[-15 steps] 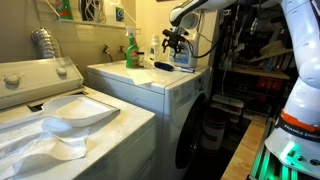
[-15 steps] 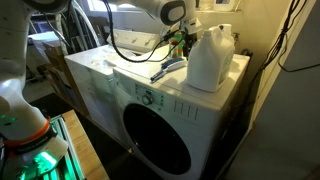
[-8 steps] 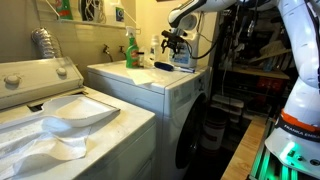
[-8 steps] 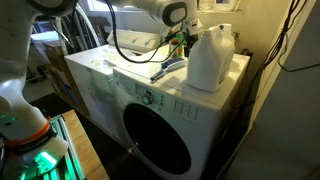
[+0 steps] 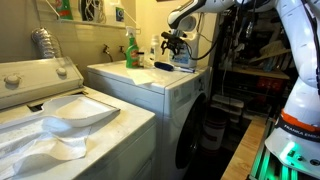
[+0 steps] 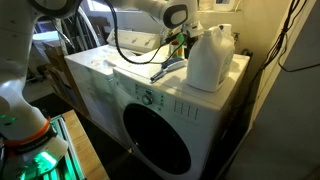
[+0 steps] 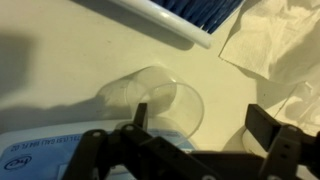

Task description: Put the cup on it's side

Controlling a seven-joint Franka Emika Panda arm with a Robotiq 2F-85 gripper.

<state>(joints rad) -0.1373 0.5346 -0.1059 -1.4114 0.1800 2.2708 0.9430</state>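
1. On the top of the white front-loading washer, the pincer hangs with its two dark, angular fingers spread apart, clamped on nothing.
2. Left of the pincer, at the lower edge of the wrist view, lies a flat blue label with dark print. Only part of the writing can be read.
3. Between the fingers, nearer one of them, sits the cup. It is thin, clear, smooth plastic with a round rim, and it is empty. Its mouth faces right in the wrist view. It seems to lie on its side; whether a finger touches it cannot be told.
4. Beyond the pincer lies a brush with a long white back and dense blue bristles.
5. Right of the pincer lies a sheet of white paper, matt and crumpled into sharp creases.
6. Just beside the pincer in an exterior view stands a white opaque plastic jug. Its contents are hidden.
7. Well apart from the pincer in an exterior view stands a green spray bottle.
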